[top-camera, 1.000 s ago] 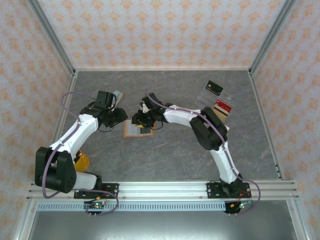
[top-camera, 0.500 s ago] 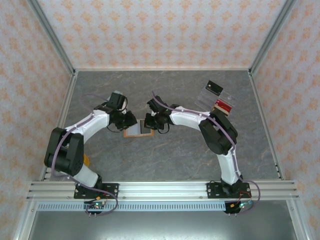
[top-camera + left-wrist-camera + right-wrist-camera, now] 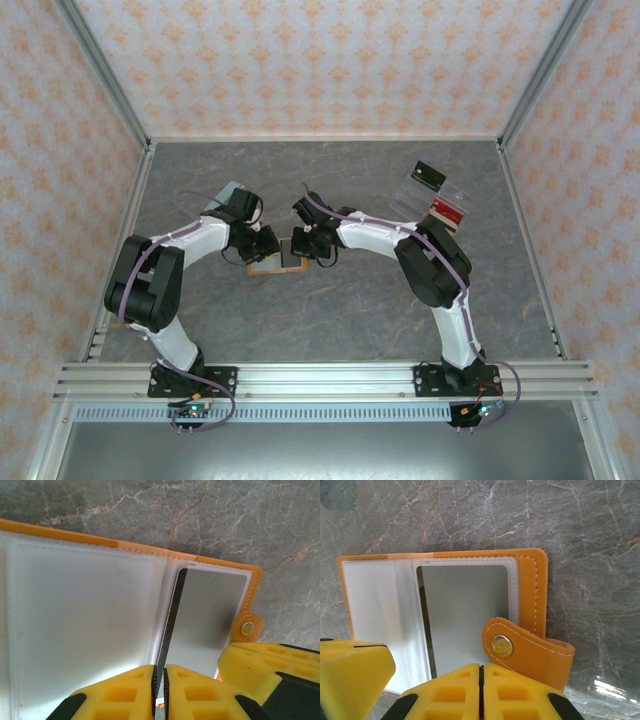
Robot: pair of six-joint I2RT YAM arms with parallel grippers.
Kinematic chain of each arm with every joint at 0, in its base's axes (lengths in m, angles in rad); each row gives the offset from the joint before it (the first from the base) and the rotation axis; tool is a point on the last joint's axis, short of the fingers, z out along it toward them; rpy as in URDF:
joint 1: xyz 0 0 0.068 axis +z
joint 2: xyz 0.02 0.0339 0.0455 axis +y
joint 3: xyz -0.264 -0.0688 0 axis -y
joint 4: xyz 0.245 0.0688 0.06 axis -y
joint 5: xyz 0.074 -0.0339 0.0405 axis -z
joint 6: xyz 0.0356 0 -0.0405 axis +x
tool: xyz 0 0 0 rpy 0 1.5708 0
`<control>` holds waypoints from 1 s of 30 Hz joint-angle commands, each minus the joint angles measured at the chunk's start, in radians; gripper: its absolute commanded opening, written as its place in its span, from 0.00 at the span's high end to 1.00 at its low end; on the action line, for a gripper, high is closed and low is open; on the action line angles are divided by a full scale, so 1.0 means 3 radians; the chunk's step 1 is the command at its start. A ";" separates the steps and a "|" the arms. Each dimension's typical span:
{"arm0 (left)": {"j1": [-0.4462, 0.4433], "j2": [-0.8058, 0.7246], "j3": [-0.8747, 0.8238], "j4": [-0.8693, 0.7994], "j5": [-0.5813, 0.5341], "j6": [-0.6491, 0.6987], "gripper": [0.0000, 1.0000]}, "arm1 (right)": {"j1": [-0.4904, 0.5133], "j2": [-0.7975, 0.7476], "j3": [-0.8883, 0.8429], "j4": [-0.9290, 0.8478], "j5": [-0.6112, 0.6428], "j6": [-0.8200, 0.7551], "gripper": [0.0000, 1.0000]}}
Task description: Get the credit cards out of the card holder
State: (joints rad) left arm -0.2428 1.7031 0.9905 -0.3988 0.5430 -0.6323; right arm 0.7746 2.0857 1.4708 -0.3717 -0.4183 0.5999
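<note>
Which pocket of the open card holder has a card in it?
In the card holder, the pocket beside the snap strap: a grey card with a dark edge fills it. The other pockets look see-through and empty.

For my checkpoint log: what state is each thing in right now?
card holder: open, flat on the table
snap strap: unfastened
pocket leaf: lying flat
left claw: slightly open, empty
right claw: shut

The surface (image 3: 350,310) carries 1 orange card holder (image 3: 527,595), 1 grey card (image 3: 465,610) in its pocket, 1 clear tray (image 3: 460,190), 1 reddish card (image 3: 447,210) and 1 black block (image 3: 430,174).
</note>
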 commanded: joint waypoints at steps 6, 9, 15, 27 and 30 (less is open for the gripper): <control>-0.0050 0.0139 0.0145 0.0125 0.0092 -0.0035 0.84 | 0.0024 0.0099 0.0114 -0.0210 0.0177 -0.0072 0.90; -0.0050 0.0186 0.0154 0.0151 0.0112 -0.0035 0.83 | 0.0026 0.0108 0.0120 -0.0213 0.0172 -0.0077 0.90; -0.0050 0.0234 0.0163 0.0104 0.0026 0.0007 0.83 | 0.0025 0.0018 0.0067 -0.0100 0.0129 -0.0066 0.90; -0.0051 0.0316 0.0134 0.0036 -0.0128 0.0088 0.84 | 0.0025 -0.0065 -0.0016 -0.0157 0.0333 -0.0092 0.88; -0.0049 0.0330 0.0146 0.0021 -0.0143 0.0098 0.84 | 0.0026 -0.0101 -0.0041 -0.0152 0.0358 -0.0091 0.87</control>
State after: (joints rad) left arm -0.2501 1.7836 1.0157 -0.3729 0.5350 -0.6277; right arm 0.7784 2.0998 1.4826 -0.3965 -0.3634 0.5854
